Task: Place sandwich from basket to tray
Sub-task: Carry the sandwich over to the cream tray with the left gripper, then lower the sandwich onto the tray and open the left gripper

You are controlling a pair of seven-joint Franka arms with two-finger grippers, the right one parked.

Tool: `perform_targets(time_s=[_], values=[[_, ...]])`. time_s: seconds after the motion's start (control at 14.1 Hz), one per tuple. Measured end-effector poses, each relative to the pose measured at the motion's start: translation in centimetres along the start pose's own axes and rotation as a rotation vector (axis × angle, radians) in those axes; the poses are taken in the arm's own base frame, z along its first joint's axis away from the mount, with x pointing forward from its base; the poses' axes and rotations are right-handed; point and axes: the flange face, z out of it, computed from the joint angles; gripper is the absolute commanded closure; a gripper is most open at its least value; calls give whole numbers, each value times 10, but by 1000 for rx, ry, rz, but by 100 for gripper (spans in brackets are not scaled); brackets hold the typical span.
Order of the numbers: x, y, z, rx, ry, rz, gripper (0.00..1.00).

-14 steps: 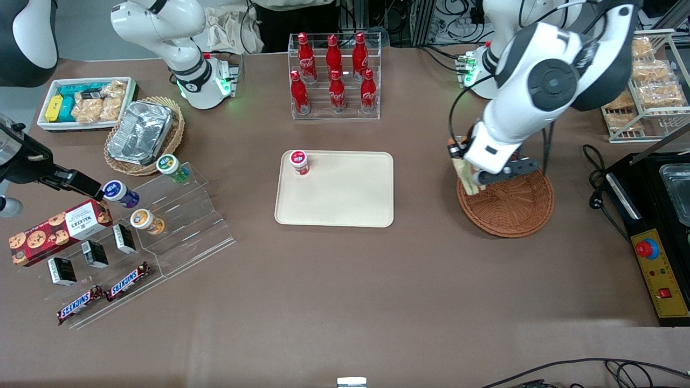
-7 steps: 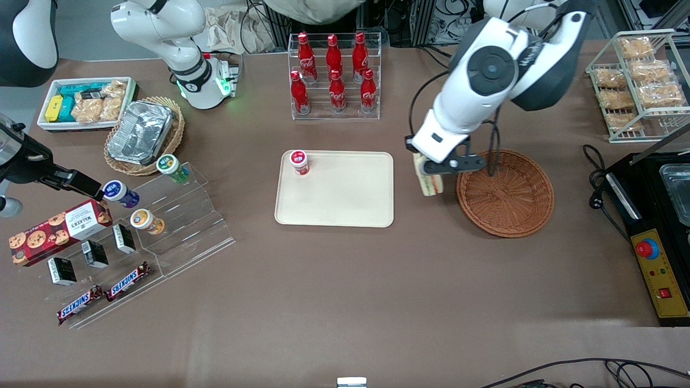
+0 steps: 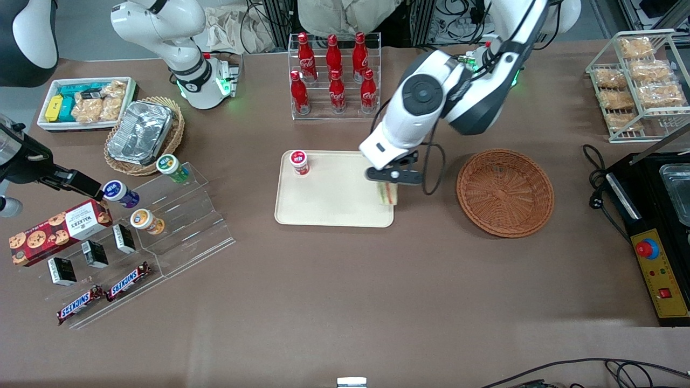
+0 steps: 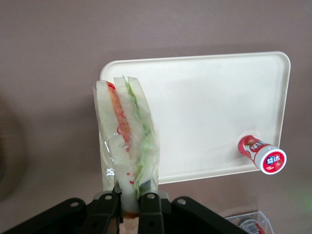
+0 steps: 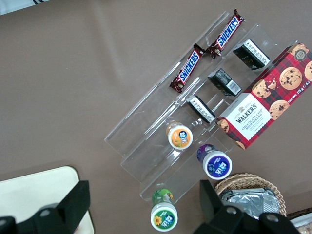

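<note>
Front view: gripper (image 3: 389,186) hangs above the tray (image 3: 323,207) at its working-arm edge, clamped on the sandwich (image 3: 387,195), which dangles over that rim. From the tray's centre the wedge sits near three o'clock and the small white-capped jar (image 3: 298,162) near ten. Basket (image 3: 505,192) stands empty, apart from the tray

Left wrist view: fingers (image 4: 146,207) pinch the wedge's narrow end, its wrapped layers hanging over the tray's corner with bare table (image 4: 53,53) beside it

Right wrist view: mostly the snack stand shows, with just a tray corner (image 5: 44,183)

Risk, as I judge it: letting go this close to the rim could tip the sandwich onto the table
</note>
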Motion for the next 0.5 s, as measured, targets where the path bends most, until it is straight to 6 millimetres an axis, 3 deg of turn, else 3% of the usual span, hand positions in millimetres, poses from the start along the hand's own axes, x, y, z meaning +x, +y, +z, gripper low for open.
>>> perform_targets(time_s=[0.21, 0.5], values=[[6, 9, 44, -2, -8, 14, 100], [16, 6, 106, 11, -44, 14, 100]])
